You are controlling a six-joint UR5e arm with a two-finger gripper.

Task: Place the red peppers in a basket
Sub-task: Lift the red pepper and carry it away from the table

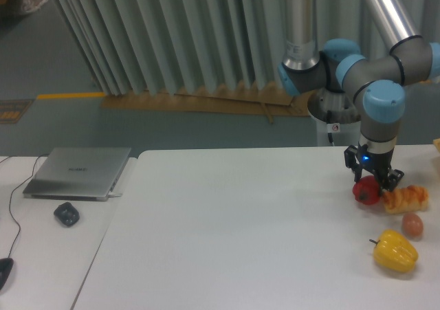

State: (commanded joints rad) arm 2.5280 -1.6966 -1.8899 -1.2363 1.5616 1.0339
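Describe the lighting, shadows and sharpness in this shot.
Fixed camera view: soft, even light, no harsh glare; only faint shadows under the yellow bell pepper and the red pepper at the gripper. The whole frame is slightly soft and grainy, so the gripper's fingers blur into the pepper; the laptop lid shows a dull sheen.

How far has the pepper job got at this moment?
Early. Done: the hand has reached the red pepper and sits around it. In hand: the grasp; the pepper looks barely off the table, if at all. Left: carrying it to a basket, which is not in view.
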